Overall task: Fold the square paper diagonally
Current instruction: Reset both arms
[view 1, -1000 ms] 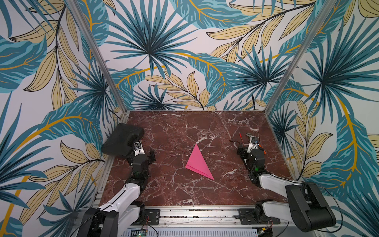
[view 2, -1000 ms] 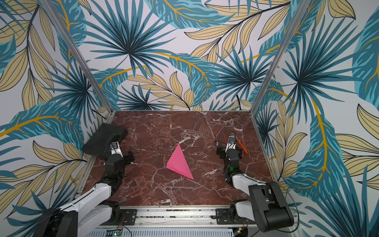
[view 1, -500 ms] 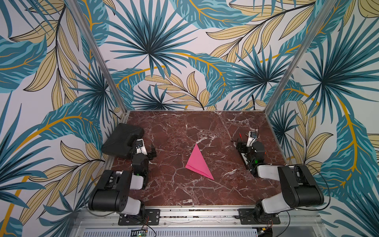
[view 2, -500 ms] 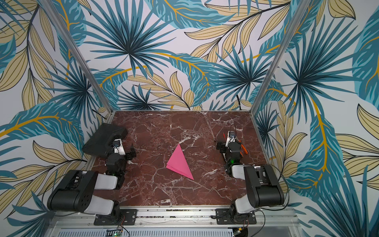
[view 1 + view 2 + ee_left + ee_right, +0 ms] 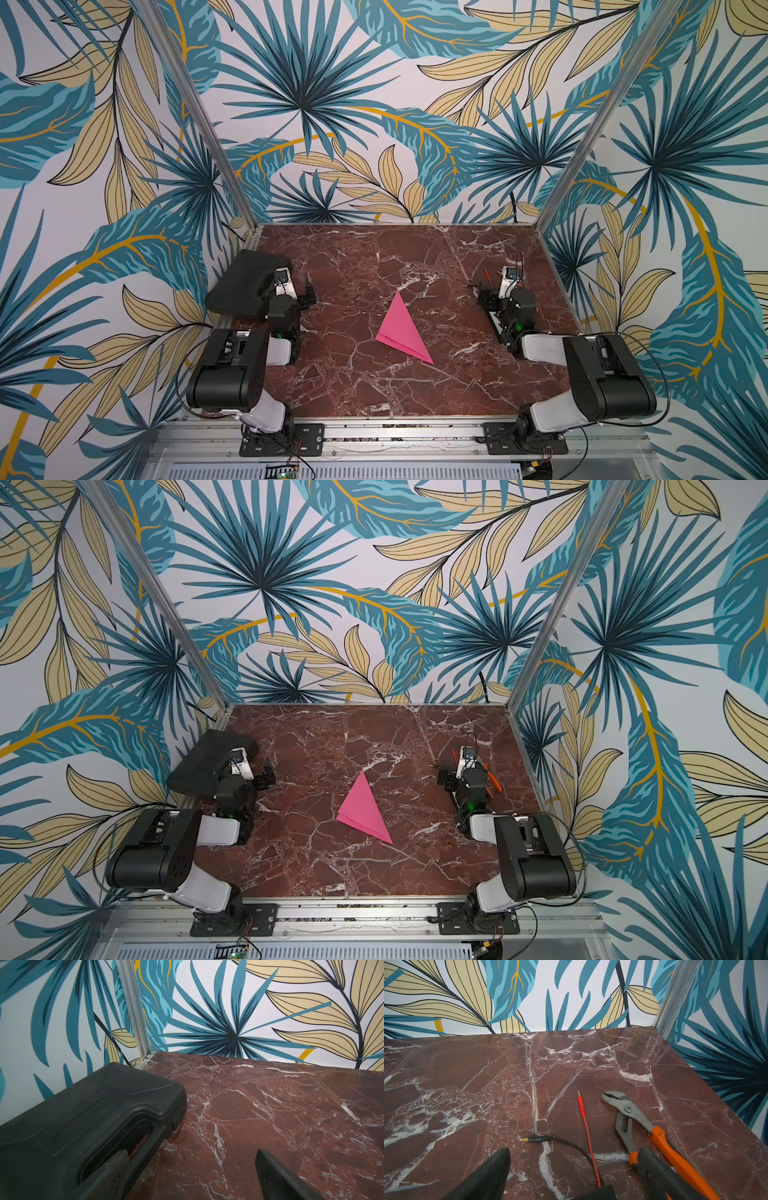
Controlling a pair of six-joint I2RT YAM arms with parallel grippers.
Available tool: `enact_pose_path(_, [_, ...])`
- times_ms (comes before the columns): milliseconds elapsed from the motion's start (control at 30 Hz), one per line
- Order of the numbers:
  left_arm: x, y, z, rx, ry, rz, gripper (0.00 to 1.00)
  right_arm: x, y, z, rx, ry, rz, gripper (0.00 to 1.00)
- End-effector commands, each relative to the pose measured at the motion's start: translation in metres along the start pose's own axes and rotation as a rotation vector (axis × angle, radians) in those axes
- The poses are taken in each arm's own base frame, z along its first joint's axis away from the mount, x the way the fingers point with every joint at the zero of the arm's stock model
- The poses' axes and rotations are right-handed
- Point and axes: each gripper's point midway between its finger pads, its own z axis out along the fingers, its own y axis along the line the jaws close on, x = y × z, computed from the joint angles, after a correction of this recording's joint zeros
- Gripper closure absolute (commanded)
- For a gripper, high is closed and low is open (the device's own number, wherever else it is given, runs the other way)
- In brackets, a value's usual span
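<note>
The square paper (image 5: 401, 332) (image 5: 363, 808) lies flat in the middle of the red marble table (image 5: 374, 386), folded into a bright pink triangle. No gripper touches it. My left gripper (image 5: 291, 293) (image 5: 191, 1169) rests low at the table's left side, open and holding nothing, with one finger over the handle of a black case. At the right side, my right gripper (image 5: 505, 293) (image 5: 574, 1165) is also open and low, empty, with two loose leads on the marble between its fingers. The paper shows in neither wrist view.
A black plastic case (image 5: 245, 286) (image 5: 83, 1115) lies at the left edge. By the right gripper lie orange-handled pliers (image 5: 643, 1126) (image 5: 492, 781), a red lead (image 5: 581, 1105) and a black lead (image 5: 537, 1139). Patterned walls enclose three sides.
Both arms have folded back over their bases, their elbows now raised near the front rail. The grippers stay open at the table's sides. The paper has not moved.
</note>
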Motion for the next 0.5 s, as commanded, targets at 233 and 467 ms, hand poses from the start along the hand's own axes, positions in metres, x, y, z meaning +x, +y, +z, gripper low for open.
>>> enact_pose_path(233, [0.0051,-0.005,0.0021,0.028,0.026,0.022,0.0,0.0019,0.0002,-0.0007,-0.004,0.011,0.006,0.0])
enact_pose_path(467, [0.0054,-0.0048,0.0023,0.028,0.026,0.022,0.0,0.0019,0.0006,-0.0007,-0.005,0.011,0.007,0.01])
